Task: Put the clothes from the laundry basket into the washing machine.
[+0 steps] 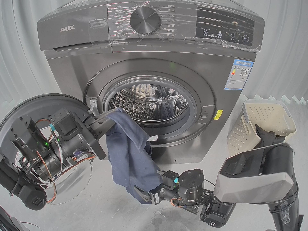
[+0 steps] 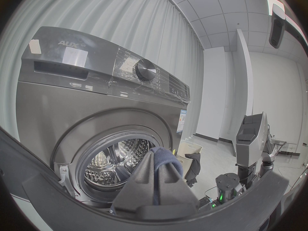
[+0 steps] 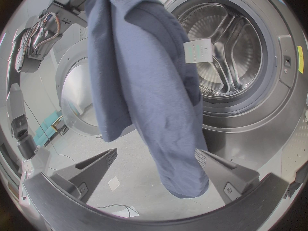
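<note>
One blue garment (image 1: 128, 151) hangs from the left gripper (image 1: 110, 115), jaws clamped, at the washing machine (image 1: 192, 68) mouth; right gripper (image 3: 154, 153) gapes empty below; dark clothing (image 1: 268, 138) waits in the laundry basket (image 1: 276, 113).

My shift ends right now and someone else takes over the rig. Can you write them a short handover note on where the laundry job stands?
Left gripper: shut on the blue garment, holding its top edge at the washing machine's open drum mouth.
Right gripper: open, fingers either side of the garment's hanging lower end.
Door: swung open to the left.
Laundry basket: tilted beside the machine's right side, a dark garment in it.
Done: blue garment is out of the basket.
Left: get it into the drum, where no clothes show; then the dark one.
</note>
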Available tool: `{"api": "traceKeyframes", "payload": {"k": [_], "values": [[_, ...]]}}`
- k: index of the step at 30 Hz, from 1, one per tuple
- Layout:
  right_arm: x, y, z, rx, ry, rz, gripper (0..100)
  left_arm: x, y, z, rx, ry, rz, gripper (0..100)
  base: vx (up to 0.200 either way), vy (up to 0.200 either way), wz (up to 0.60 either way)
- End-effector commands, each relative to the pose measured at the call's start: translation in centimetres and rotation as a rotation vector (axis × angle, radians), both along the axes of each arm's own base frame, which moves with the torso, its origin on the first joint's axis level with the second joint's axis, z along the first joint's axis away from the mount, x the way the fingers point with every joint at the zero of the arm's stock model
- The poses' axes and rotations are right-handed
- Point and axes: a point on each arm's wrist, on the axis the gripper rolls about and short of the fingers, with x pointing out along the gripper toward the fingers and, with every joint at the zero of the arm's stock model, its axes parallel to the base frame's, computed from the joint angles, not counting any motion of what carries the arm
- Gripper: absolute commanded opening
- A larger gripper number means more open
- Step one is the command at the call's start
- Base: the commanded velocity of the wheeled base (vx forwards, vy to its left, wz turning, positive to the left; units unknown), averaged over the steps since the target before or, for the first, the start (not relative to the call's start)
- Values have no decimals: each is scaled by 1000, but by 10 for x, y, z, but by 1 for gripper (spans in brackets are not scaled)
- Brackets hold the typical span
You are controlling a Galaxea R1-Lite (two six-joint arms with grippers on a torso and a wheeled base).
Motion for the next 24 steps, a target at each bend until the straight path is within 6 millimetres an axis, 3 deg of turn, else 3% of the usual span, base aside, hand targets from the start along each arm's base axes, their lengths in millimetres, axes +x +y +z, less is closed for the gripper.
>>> {"api": "traceKeyframes", "payload": {"k": [1,8,14,20,24], "values": [[17,-19,8,10,-5,-72,100,0,0,-1,1,3,0,0,0,0,0],[48,-51,15,13,-19,-189,100,1,-1,-2,5,7,-3,0,0,0,0],[77,-59,10,6,-29,-253,100,0,-2,-1,3,3,-6,0,0,0,0],[98,-51,-8,-48,-23,-259,100,0,-2,-1,3,3,-9,0,0,0,0],[97,-39,-23,-68,-11,-230,100,0,-1,0,-1,-1,-6,0,0,0,0]]}}
